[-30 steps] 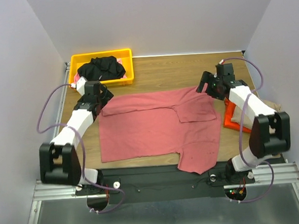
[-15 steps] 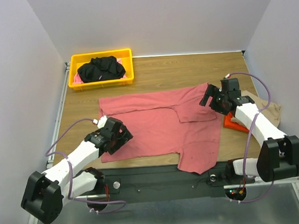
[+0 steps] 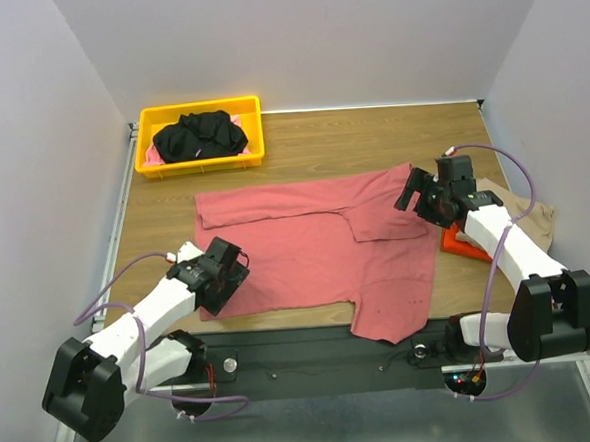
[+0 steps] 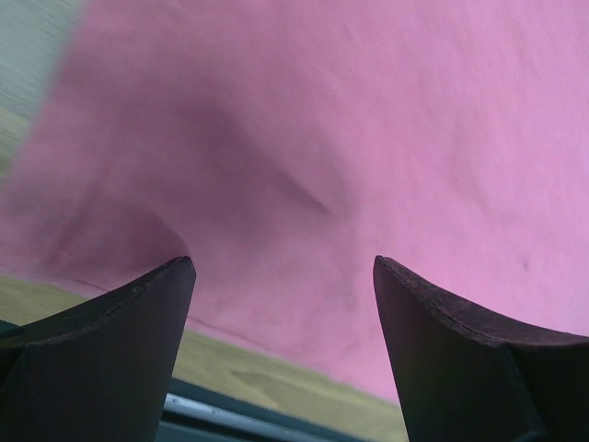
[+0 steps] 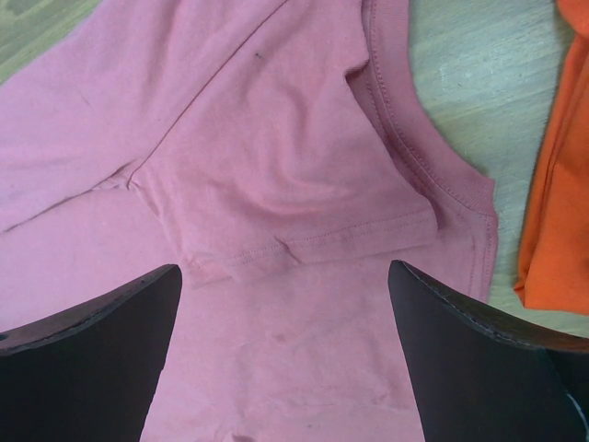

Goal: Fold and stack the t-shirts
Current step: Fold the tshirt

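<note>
A large dusty-red t-shirt (image 3: 307,245) lies spread on the wooden table, one sleeve folded in across its chest (image 5: 304,212). My left gripper (image 3: 223,275) hovers open over the shirt's near-left corner. In the left wrist view (image 4: 283,267) only red cloth (image 4: 350,138) and the table's near edge show between the fingers. My right gripper (image 3: 424,195) is open above the shirt's right side, by the collar (image 5: 414,138), and holds nothing (image 5: 285,272). A black t-shirt (image 3: 200,135) sits bunched in the bin. A tan t-shirt (image 3: 523,215) lies at the right edge, partly hidden by the right arm.
A yellow plastic bin (image 3: 251,156) stands at the far left corner. An orange cloth item (image 3: 465,241) lies just right of the red shirt, beside the tan one; it also shows in the right wrist view (image 5: 557,184). Grey walls close in the table on three sides.
My left arm swung from the shirt's far-left corner by the bin to its near-left corner. My right gripper came slightly nearer, over the collar side. The shirt has not moved.
</note>
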